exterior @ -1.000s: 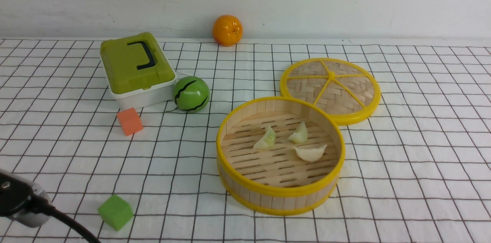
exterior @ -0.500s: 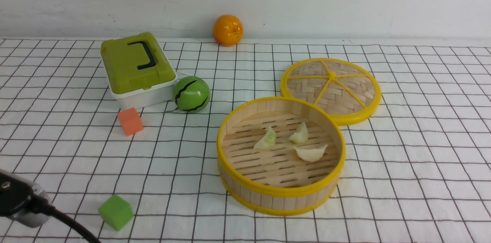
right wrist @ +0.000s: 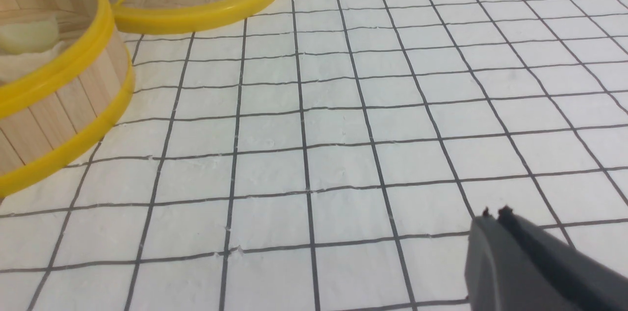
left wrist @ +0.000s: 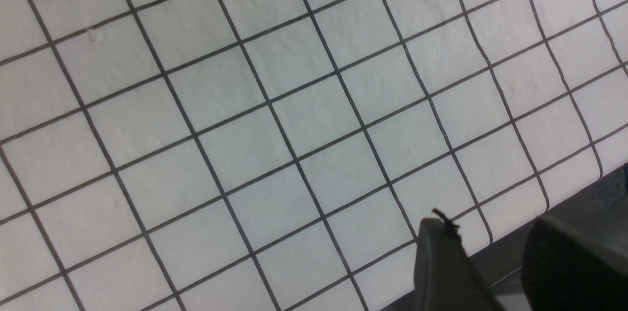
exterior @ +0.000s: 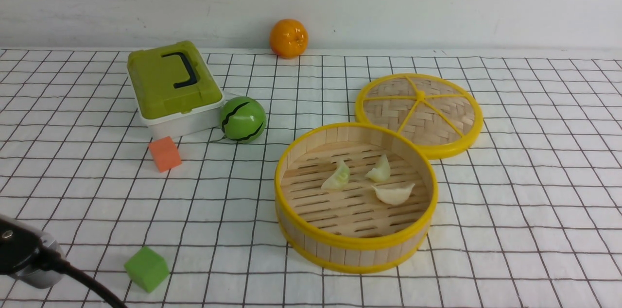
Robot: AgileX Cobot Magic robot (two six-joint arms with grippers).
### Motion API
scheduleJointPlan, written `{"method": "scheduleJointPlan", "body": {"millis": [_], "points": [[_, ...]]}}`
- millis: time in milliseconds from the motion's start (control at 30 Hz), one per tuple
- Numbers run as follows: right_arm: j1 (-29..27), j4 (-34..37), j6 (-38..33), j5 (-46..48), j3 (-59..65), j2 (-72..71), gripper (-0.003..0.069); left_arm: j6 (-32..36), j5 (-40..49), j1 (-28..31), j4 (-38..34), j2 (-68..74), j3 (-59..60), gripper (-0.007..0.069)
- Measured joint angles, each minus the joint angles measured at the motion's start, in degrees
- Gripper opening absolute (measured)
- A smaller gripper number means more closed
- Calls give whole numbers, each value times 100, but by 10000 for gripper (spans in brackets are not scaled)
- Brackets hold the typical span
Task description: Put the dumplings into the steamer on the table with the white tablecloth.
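Three pale dumplings (exterior: 336, 178) (exterior: 379, 170) (exterior: 394, 193) lie on the slatted floor of the steamer (exterior: 356, 242), which stands on the white tablecloth (exterior: 510, 201) right of centre. In the right wrist view the steamer (right wrist: 59, 80) shows with two dumplings in sight inside. My right gripper (right wrist: 493, 214) is shut and empty, over bare cloth well away from the steamer. My left gripper (left wrist: 490, 222) is open with nothing between its fingers (left wrist: 441, 262), at the table's near edge. Only a piece of the left arm (exterior: 24, 252) shows in the front view.
The steamer's woven lid (exterior: 419, 112) lies flat behind it. A green box (exterior: 171, 85), a green striped ball (exterior: 242, 119) and an orange cube (exterior: 164, 153) sit at the left. An orange (exterior: 288, 38) is by the wall. A green cube (exterior: 146, 268) lies near the left arm.
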Motion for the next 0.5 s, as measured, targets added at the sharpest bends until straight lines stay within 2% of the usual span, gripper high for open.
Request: {"method": "scheduleJointPlan", "body": {"millis": [500], "points": [[0,0,0,0,0,0,-12,0,0,0,0,0,0,239]]}}
